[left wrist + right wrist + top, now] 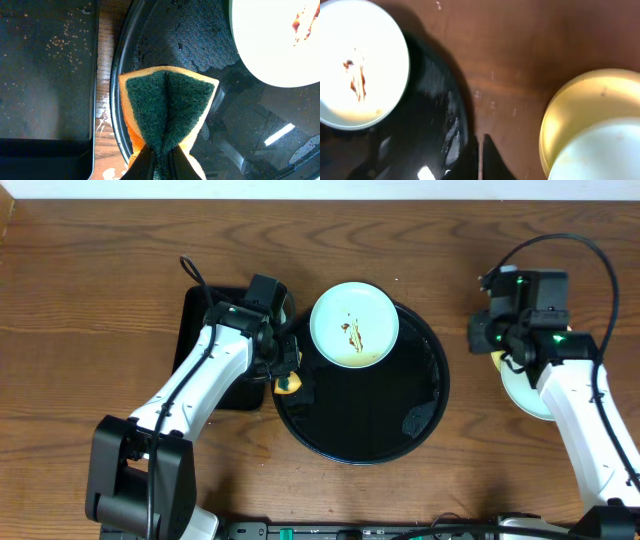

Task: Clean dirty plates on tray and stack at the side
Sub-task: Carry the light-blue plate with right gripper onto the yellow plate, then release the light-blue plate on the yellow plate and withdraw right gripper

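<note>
Mostly hidden beneath the right arm overhead: stacked plates [520, 395]. Blurred and cut by the right wrist view's edges: yellow plate [580, 100]. Barely showing at that view's bottom edge, opening unreadable: right gripper [482, 162]. Cropped at the left wrist view's corner: smeared plate [280, 45]. Largely covered overhead by the left gripper [283, 370]: sponge [289, 385].

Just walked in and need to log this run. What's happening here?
The left end effector pinches a folded sponge over the rim of the round black tray. One smeared mint plate sits on it, not yet wiped. The right end effector is empty beside a pale plate stacked on a yellow plate on the table.
</note>
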You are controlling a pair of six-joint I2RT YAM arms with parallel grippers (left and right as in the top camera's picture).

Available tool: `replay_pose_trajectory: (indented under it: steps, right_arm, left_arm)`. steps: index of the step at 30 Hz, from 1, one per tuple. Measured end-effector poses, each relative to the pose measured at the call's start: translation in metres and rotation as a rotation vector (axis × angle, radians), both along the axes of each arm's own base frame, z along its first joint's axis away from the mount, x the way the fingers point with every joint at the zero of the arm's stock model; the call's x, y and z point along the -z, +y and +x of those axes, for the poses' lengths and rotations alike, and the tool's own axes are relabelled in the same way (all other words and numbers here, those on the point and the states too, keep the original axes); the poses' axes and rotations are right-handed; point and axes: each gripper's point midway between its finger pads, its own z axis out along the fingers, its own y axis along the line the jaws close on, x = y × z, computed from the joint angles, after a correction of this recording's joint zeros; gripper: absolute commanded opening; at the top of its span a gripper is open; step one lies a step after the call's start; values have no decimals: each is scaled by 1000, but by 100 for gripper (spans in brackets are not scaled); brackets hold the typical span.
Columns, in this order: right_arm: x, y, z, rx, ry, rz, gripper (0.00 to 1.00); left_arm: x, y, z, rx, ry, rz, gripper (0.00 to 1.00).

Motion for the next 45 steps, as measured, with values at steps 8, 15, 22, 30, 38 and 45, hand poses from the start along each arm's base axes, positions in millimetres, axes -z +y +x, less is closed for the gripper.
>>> replay_pose_trajectory:
  steps: [8,15,22,30,38,45]
  right_arm:
    - [24,-65,-57,429,233,-193,1]
    - [25,-115,-90,730,307,-224,1]
    - [24,-172,-112,994,308,-183,1]
    - [29,-220,-137,1196,291,-149,1]
    - [76,-229,-168,1293,328,-73,1]
    - [102,-225,-167,1301,285,-1,1]
  left_arm:
    - [0,0,0,0,0,0,8]
    - [0,0,0,0,0,1,8]
    - [0,0,0,0,0,0,8]
    - [0,0,0,0,0,0,8]
    - [0,0,0,0,0,0,8]
    - [0,0,0,0,0,0,8]
